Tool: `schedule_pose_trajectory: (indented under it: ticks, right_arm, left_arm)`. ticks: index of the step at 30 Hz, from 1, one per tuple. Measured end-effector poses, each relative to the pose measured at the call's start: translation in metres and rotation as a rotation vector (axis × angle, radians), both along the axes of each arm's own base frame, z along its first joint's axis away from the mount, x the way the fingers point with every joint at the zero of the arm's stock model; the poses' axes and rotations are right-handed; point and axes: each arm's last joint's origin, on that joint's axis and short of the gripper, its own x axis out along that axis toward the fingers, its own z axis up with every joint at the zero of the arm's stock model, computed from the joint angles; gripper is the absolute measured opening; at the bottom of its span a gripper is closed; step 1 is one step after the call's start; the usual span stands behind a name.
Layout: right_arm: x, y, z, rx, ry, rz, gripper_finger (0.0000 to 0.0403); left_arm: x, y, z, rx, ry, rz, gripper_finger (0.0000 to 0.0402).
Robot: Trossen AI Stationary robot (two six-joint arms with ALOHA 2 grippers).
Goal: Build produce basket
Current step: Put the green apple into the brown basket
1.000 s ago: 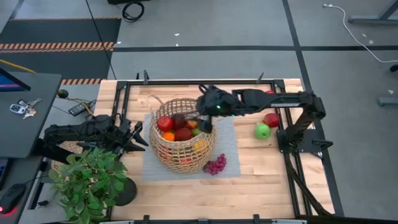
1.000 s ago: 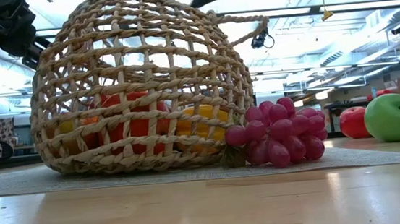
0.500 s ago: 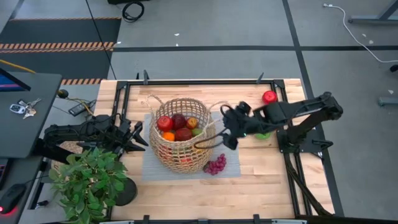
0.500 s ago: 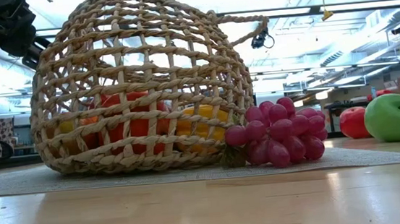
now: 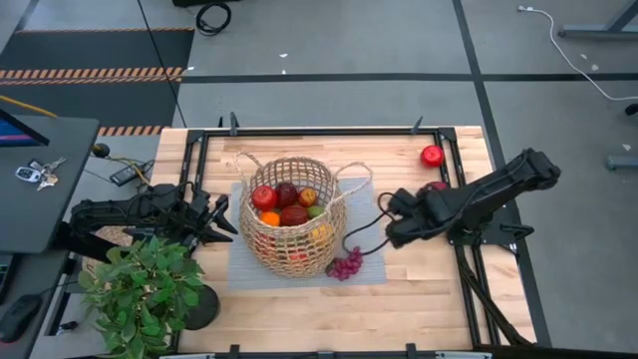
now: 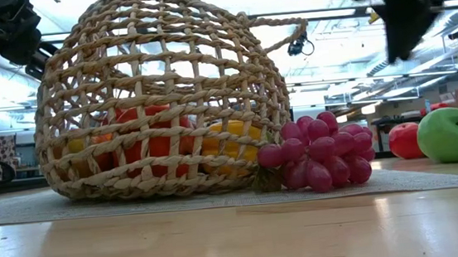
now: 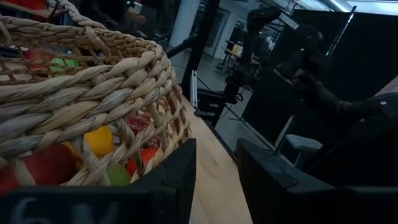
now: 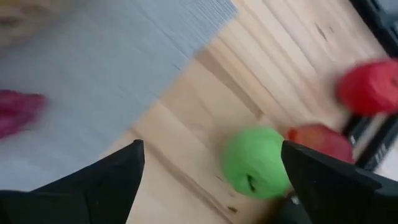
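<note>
We take the basket (image 5: 292,215) as our landmark: it sits on a grey mat (image 5: 361,206) at the middle of the wooden table (image 5: 419,299), with red apples, an orange and other produce (image 5: 286,202) piled inside it. Against the basket's base, on the mat's near edge, lies a bunch of purple grapes (image 6: 317,151), touching the wicker. To the basket's right, by the mat's right edge, our right gripper (image 5: 391,217) hangs above the table with its fingers spread wide and nothing between them; its wrist view looks down on a green apple (image 8: 256,162) with a red apple (image 8: 318,140) just beside it and another red fruit (image 8: 368,87) farther off. To the basket's left our left gripper (image 5: 221,218) waits near the wicker wall, its fingers only a little apart and gripping nothing. A potted plant (image 5: 143,288) stands to the basket's near left.
</note>
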Motion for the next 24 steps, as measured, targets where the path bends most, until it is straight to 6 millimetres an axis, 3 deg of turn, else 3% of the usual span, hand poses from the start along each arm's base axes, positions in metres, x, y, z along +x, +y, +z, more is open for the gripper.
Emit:
schedule_pose_trajectory:
  ticks: [5, 9, 19, 24]
  right_arm:
    - [-0.033, -0.013, -0.018, -0.009, -0.040, -0.113, 0.0378]
    - [-0.049, -0.020, -0.036, -0.033, -0.091, -0.181, 0.0382]
    - [-0.065, -0.028, -0.089, -0.096, -0.189, -0.290, 0.0399]
    - [-0.063, -0.027, -0.102, -0.076, -0.194, -0.305, 0.0398]
  left_arm:
    - [0.000, 0.000, 0.000, 0.000, 0.000, 0.000, 0.0121]
    - [0.000, 0.000, 0.000, 0.000, 0.000, 0.000, 0.0121]
    - [0.000, 0.000, 0.000, 0.000, 0.001, 0.000, 0.0121]
    - [0.000, 0.000, 0.000, 0.000, 0.000, 0.000, 0.0121]
